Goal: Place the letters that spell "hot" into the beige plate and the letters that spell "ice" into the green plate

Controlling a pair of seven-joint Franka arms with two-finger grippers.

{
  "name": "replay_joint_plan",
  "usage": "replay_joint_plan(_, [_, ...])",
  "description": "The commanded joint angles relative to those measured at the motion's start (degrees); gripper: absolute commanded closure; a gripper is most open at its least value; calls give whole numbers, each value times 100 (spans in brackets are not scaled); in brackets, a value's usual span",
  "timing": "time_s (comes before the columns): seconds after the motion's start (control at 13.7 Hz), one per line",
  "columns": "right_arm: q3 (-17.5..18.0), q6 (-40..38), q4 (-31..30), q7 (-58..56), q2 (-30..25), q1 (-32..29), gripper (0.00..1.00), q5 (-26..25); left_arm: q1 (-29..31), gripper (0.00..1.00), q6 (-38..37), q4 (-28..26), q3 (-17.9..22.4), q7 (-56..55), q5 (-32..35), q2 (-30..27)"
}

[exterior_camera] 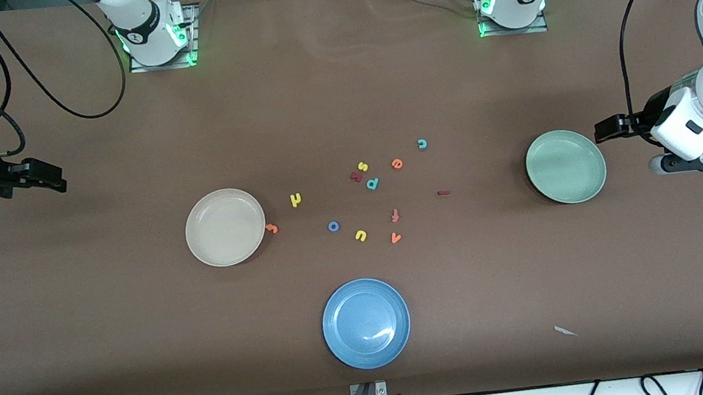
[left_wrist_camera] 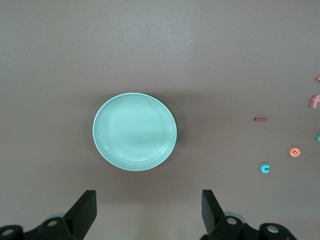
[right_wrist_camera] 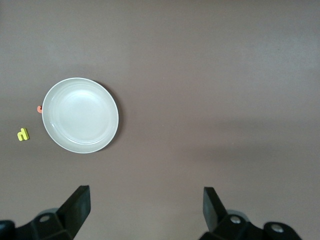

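The beige plate (exterior_camera: pixel 225 227) (right_wrist_camera: pixel 80 115) and the green plate (exterior_camera: pixel 566 166) (left_wrist_camera: pixel 134 131) both lie bare. Between them are the yellow h (exterior_camera: pixel 295 199) (right_wrist_camera: pixel 22 134), the blue o (exterior_camera: pixel 333 226), and an orange letter (exterior_camera: pixel 271 228) (right_wrist_camera: pixel 39 108), which touches the beige plate's rim. The teal c (exterior_camera: pixel 423 144) (left_wrist_camera: pixel 265 168), orange e (exterior_camera: pixel 397 164) (left_wrist_camera: pixel 295 151) and dark red i (exterior_camera: pixel 444 193) (left_wrist_camera: pixel 260 119) lie closer to the green plate. My left gripper (exterior_camera: pixel 608 128) (left_wrist_camera: pixel 149 210) hangs open over the table beside the green plate. My right gripper (exterior_camera: pixel 47 178) (right_wrist_camera: pixel 146 207) hangs open off the beige plate, toward the right arm's end.
A blue plate (exterior_camera: pixel 366 323) sits nearest the front camera. Mixed in with the letters are a yellow s (exterior_camera: pixel 362 166), teal p (exterior_camera: pixel 372 183), yellow u (exterior_camera: pixel 361 235), orange v (exterior_camera: pixel 395 238), a pinkish cross-shaped letter (exterior_camera: pixel 395 215) and a dark red one (exterior_camera: pixel 356 176). A white scrap (exterior_camera: pixel 565 331) lies near the front edge.
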Motion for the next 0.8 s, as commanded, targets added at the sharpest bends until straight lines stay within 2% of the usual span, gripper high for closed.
replay_joint_plan(0.0, [-1,-132,153,-88,46,-7,0,96,-3,7,15,-38,-31,141,127,-86])
replay_joint_plan(0.73, [-1,-132,153,-132,37,-16,0,96,6,7,6,-38,-40,141,127,-86])
